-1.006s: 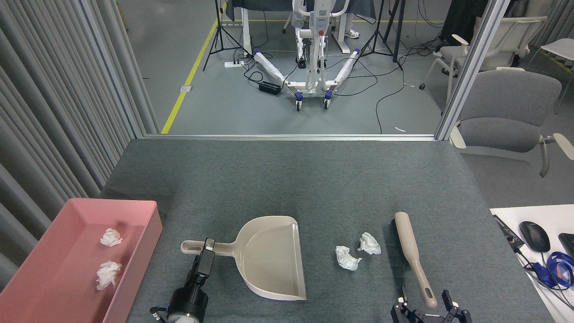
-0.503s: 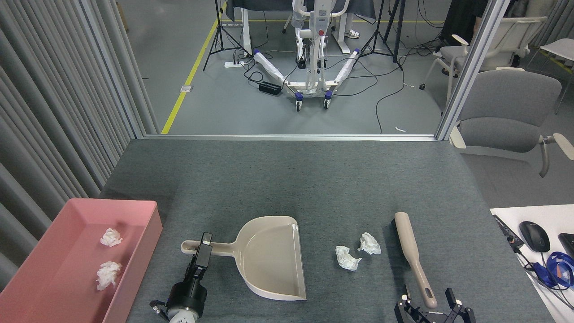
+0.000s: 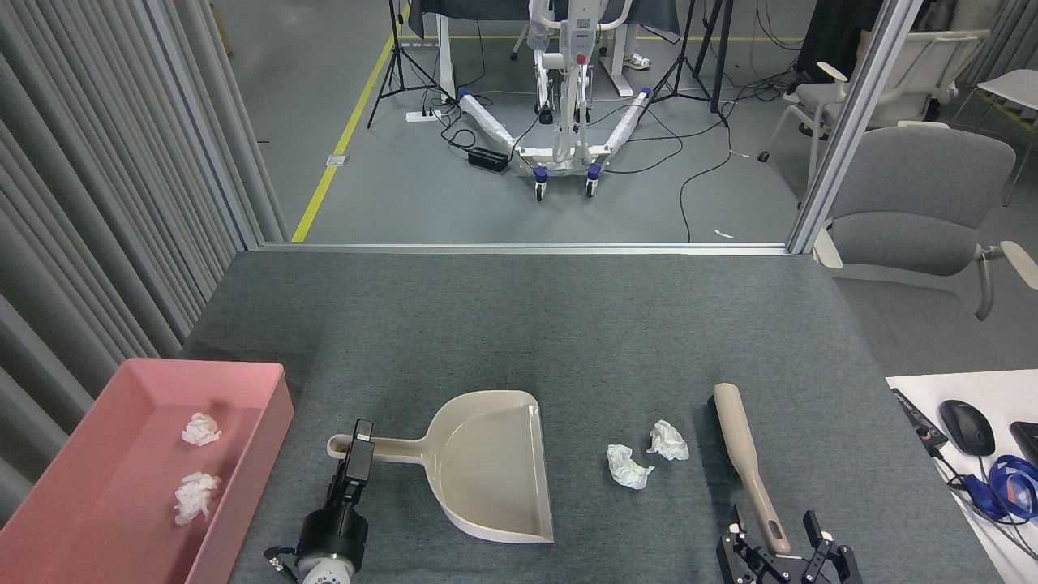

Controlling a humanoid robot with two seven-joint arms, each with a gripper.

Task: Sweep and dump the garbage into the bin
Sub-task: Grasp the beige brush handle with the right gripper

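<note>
A grey felt-covered table [image 3: 568,324] fills the head view. At about 8 o'clock on it sits the bin [image 3: 243,454], a shallow pink tray, with two wads of white tissue lying inside, one [image 3: 200,428] toward the far end and the other [image 3: 195,495] nearer the robot, apart from each other.

Near the centre, at 6 o'clock, the beige dustpan [image 3: 495,462] lies flat, its mouth opening toward 3 o'clock and its handle pointing toward 9 o'clock. The left gripper [image 3: 357,442] comes up from the bottom edge and overlaps the end of that handle; it is dark and seen end-on, so I cannot tell whether its fingers are apart or clamped on the handle.

Just beyond the dustpan's mouth, toward 3 o'clock, lies the garbage: two crumpled tissue wads [image 3: 628,466] [image 3: 667,440] on the felt, close beside one another but not clearly touching.

Further toward 4 o'clock lies the beige brush [image 3: 742,446], its handle running down toward 5 o'clock. The right gripper [image 3: 777,542] sits at the bottom edge with its fingers spread wide on either side of the handle's hanging-hole end, not pressed against it.

At the far right edge a white desk [image 3: 916,385] carries a black mouse [image 3: 967,427] and blue cables [image 3: 1010,487]
</note>
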